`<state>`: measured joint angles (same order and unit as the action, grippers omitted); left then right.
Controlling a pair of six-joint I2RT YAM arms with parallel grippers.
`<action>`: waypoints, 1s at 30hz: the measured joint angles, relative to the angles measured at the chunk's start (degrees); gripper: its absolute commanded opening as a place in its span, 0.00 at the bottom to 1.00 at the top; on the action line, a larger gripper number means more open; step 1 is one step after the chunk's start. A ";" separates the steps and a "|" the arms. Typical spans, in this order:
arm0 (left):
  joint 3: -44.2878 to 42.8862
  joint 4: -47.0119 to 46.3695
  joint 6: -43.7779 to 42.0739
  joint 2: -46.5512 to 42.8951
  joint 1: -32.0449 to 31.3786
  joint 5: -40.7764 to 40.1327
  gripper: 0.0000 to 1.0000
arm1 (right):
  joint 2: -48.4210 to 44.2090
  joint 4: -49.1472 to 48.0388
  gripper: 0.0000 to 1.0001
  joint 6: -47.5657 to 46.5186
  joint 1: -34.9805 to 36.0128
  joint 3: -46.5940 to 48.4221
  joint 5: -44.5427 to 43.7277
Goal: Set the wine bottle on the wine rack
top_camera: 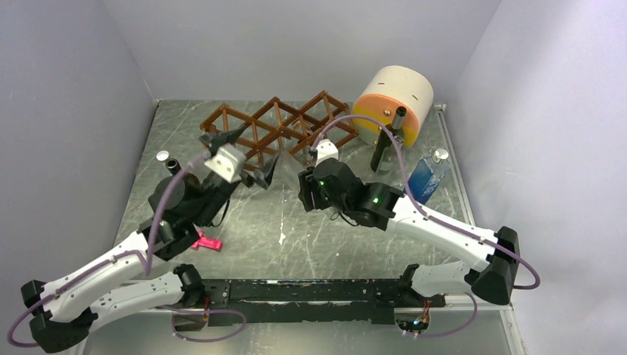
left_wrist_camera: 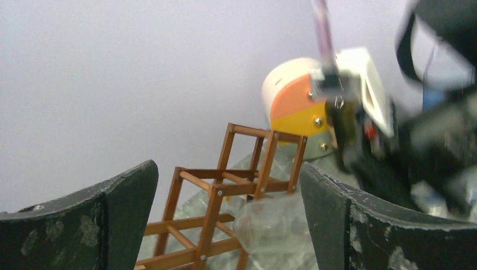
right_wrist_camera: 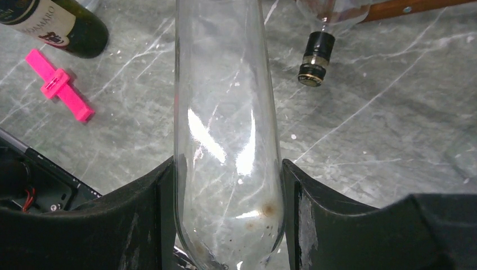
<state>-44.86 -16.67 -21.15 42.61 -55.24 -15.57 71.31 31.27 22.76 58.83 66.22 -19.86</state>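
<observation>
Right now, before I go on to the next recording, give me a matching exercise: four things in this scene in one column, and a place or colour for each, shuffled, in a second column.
Things:
1. clear glass bottle
2. pink plastic piece
3. blue water bottle
4. wine rack

Places and colours:
A. reddish-brown, at the back of the table
B. at the table's right edge
C. clamped between the right arm's jaws
D. flat on the table, near left

Pairs: 1-C, 2-D, 3-B, 4-A
</observation>
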 measured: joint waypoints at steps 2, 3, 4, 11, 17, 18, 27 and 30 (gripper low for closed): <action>-6.05 3.30 5.31 3.30 0.02 -3.19 0.99 | 0.24 -2.32 0.00 0.90 0.00 -2.34 0.22; -10.12 6.32 8.07 5.64 0.11 -4.81 0.99 | 0.57 -3.37 0.00 1.33 0.00 -3.15 0.37; -14.16 9.11 10.32 8.11 0.35 -5.90 0.99 | 1.01 -4.26 0.00 1.70 0.00 -3.65 0.46; -38.99 32.37 21.64 25.62 7.15 -8.96 0.98 | 5.92 -13.97 0.00 4.11 0.28 -5.97 0.26; -35.41 42.25 28.02 26.58 14.93 -5.51 0.98 | 11.06 -21.35 0.00 6.10 1.01 -8.66 -0.55; -34.58 42.95 28.63 26.14 15.78 -4.76 0.98 | 12.07 -22.10 0.00 6.40 1.20 -8.79 -0.70; -28.79 41.90 30.40 18.60 18.69 -2.12 0.97 | 18.53 -30.45 0.00 7.28 3.13 -8.96 -4.22; -25.90 39.52 30.47 16.06 18.75 -2.10 0.97 | 21.29 -32.15 0.00 8.11 3.43 -8.17 -5.60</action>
<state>-70.76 22.85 9.32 58.67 -36.49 -17.67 92.60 -0.89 30.87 62.26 58.04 -25.45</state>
